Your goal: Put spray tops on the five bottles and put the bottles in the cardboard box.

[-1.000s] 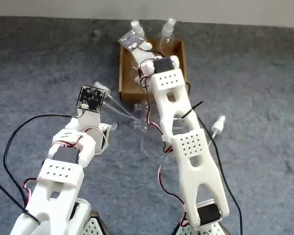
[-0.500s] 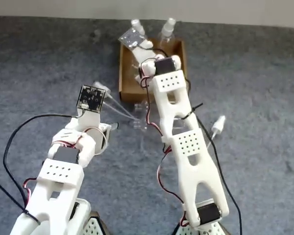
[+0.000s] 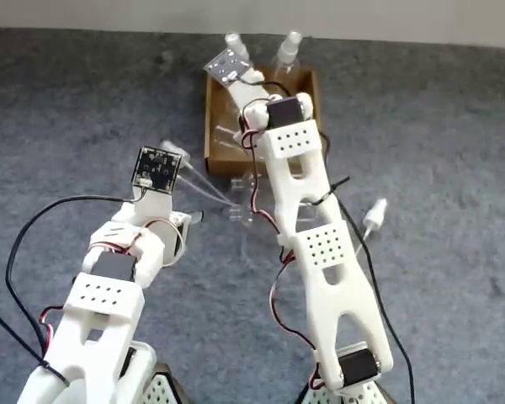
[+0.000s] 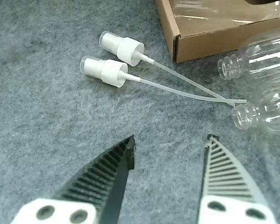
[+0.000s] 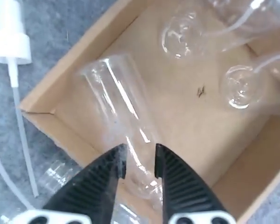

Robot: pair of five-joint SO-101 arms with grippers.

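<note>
High view: the right arm (image 3: pixel 299 168) is edging slightly farther over the box (image 3: pixel 209 143), where another bottle is already lying. The right gripper (image 5: pixel 139 161) is empty above that bottle (image 5: pixel 116 93) on the box floor, beside two capped bottles (image 5: pixel 182 39). The left gripper (image 4: pixel 170 139) is hanging with its jaws apart over the carpet (image 4: pixel 37 116), near two spray tops (image 4: pixel 123 46). Two open bottles (image 4: pixel 266 56) are waiting outside the box, with the tops' tubes lying towards their necks.

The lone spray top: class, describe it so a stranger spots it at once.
Find the cardboard box at the carpet's far edge. The right arm extends into it. The spray top lies alone on that arm's outer side, whereas two others lie paired by the left gripper.
</note>
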